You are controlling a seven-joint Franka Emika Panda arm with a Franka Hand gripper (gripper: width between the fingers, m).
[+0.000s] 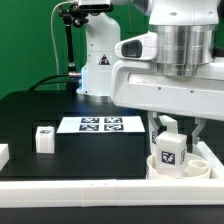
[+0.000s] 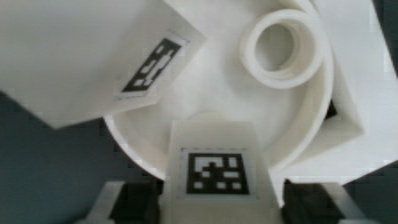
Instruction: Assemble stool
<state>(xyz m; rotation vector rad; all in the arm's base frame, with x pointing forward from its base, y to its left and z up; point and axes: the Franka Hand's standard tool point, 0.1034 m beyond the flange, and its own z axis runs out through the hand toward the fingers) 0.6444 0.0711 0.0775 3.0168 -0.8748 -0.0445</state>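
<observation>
Fitting a leg into the seat is judged to be the step in hand. The gripper is held low over the round seat, which lies on the black table close to the white rail, at the exterior view's right. A tagged leg is seen upright between the jaws, its lower end at or on the seat. The jaws are set narrowly on either side of it. It is actually pinched, though thin dark slivers are seen beside it in the wrist view.

In that view a round socket is shown open in the seat, and a second leg is seen standing at the seat's edge; whether that one is fastened cannot be told. A spare leg stands well apart on the table, near the marker board.

The next move is judged to call for the upright leg to be lined up with a socket, kept straight, pressed down and probably turned until seated. Care would be needed that the seat is not dragged round with it and that the second leg is not knocked.
</observation>
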